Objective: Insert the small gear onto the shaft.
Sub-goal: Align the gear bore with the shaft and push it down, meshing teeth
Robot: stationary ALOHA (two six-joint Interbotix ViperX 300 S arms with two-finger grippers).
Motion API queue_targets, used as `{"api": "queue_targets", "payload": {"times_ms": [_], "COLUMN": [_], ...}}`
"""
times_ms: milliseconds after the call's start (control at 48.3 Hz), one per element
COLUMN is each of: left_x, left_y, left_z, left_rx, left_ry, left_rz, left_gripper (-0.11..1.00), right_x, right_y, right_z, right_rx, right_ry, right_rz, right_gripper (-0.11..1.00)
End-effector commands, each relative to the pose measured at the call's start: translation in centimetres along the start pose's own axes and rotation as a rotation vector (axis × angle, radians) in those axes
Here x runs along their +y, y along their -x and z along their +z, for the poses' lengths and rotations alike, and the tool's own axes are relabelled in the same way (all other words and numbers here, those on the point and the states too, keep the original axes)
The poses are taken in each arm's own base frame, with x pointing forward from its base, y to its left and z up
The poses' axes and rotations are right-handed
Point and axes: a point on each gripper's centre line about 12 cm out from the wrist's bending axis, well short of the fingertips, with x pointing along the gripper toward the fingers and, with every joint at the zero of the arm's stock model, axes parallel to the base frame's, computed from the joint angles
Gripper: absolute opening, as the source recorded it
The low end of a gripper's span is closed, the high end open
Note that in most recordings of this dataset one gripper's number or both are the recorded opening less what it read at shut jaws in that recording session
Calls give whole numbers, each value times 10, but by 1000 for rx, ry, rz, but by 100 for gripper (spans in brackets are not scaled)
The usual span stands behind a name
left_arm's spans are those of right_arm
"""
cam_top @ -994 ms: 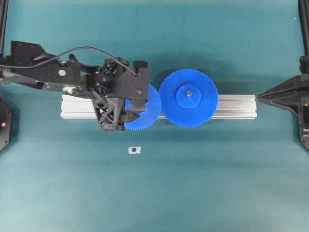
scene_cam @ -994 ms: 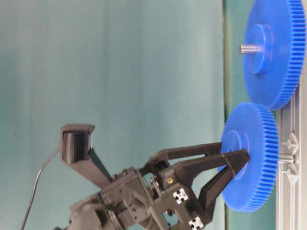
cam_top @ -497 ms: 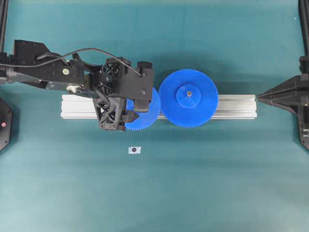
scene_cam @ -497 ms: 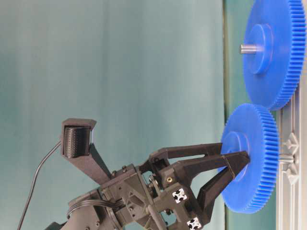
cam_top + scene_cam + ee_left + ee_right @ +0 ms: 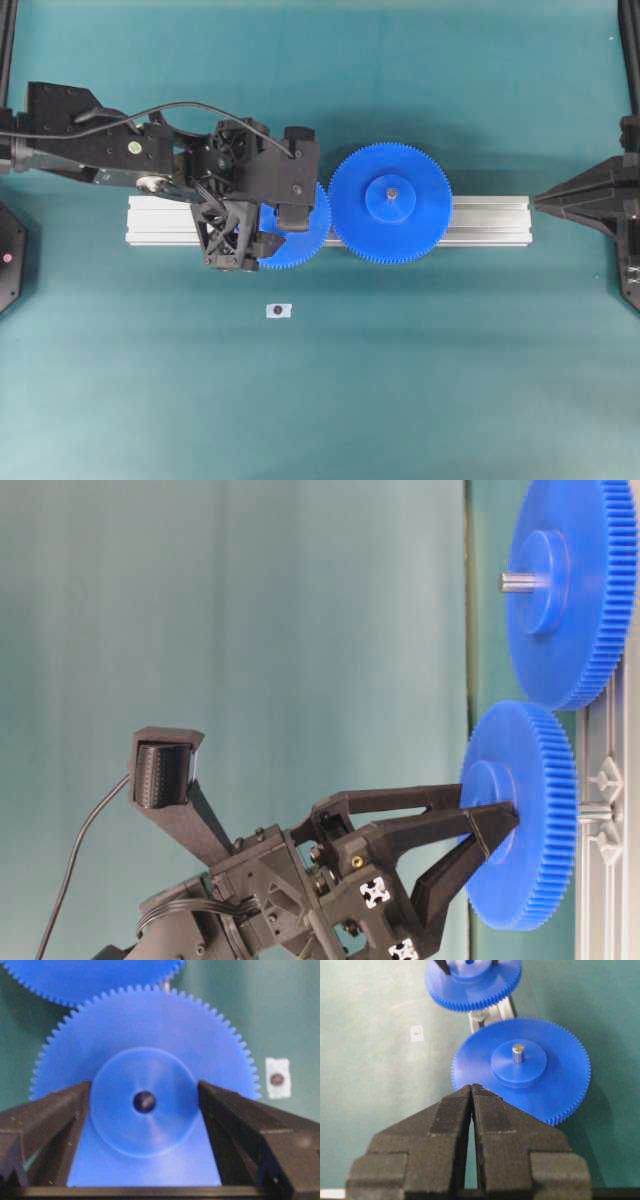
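The small gear (image 5: 305, 243) (image 5: 525, 820) (image 5: 150, 1035) lies flat over the aluminium rail (image 5: 490, 220), its teeth above the larger gear's. My left gripper (image 5: 280, 230) (image 5: 485, 815) (image 5: 144, 1085) is open and straddles the raised hub, one finger (image 5: 65, 1110) at each side and barely off its rim. The shaft is almost wholly hidden under the gear. Only a greyish glint shows in the centre hole (image 5: 144, 1102), and its silvery bracket (image 5: 597, 810) (image 5: 480, 1016) shows at the rail. My right gripper (image 5: 537, 202) (image 5: 471, 1087) is shut and empty, off the rail's right end.
The larger blue gear (image 5: 390, 203) (image 5: 570, 590) (image 5: 520, 1075) sits on its own pin (image 5: 518, 1052) in the middle of the rail. A small white tag with a dark dot (image 5: 279, 311) (image 5: 277, 1079) lies on the green mat in front of the rail.
The small gear has hardly moved and is still over the rail. My left fingers have spread slightly off the hub. The right arm has not moved.
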Motion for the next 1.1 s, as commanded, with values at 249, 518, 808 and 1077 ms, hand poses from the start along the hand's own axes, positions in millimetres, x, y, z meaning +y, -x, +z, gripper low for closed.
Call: {"api": "queue_targets", "payload": {"times_ms": [249, 518, 808, 1077], "left_x": [7, 19, 16, 3], "left_y": [18, 29, 23, 15], "left_z": [10, 17, 14, 5], "left_rx": [-52, -90, -69, -41], "left_ry": [10, 27, 31, 14], "left_rz": [18, 41, 33, 12], "left_gripper": [86, 86, 86, 86], "right_x": [0, 0, 0, 0], "right_y": [0, 0, -1, -1], "right_z": [5, 4, 2, 2], "right_rx": [-16, -11, -9, -9], "right_ry": [-12, -12, -11, -11], "right_rz": [0, -1, 0, 0], "right_gripper": [10, 10, 10, 10]}}
